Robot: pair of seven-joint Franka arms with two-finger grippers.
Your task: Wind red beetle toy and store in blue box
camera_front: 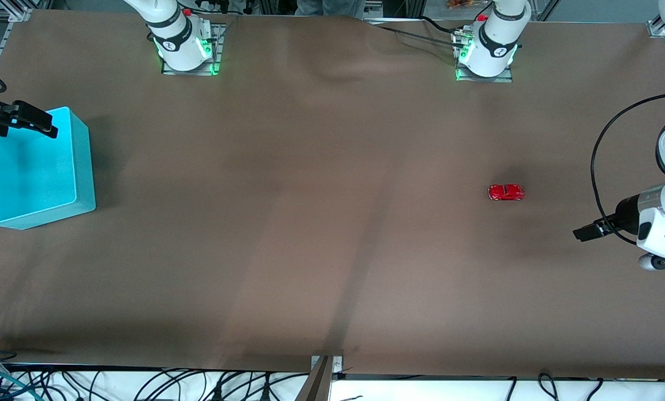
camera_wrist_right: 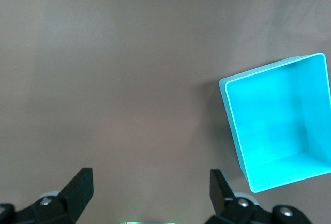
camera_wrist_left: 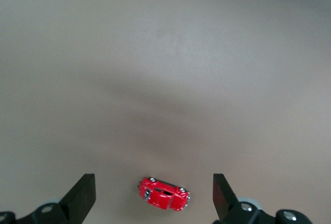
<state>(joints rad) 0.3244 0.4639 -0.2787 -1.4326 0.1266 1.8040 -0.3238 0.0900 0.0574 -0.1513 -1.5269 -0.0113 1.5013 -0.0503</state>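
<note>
Red beetle toy (camera_wrist_left: 163,194) on brown table (camera_front: 310,223), below left gripper's (camera_wrist_left: 154,195) spread fingers (camera_wrist_left: 83,195).

Box (camera_front: 37,167) at the right arm's end of the desk (camera_front: 310,223); toy (camera_front: 506,192) well apart, toward the left arm's end.

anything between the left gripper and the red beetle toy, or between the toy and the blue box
Nothing visible. The left gripper, open, hangs over bare table near the red beetle toy. From the toy to the blue box at the right arm's end, only bare brown table shows.
</note>
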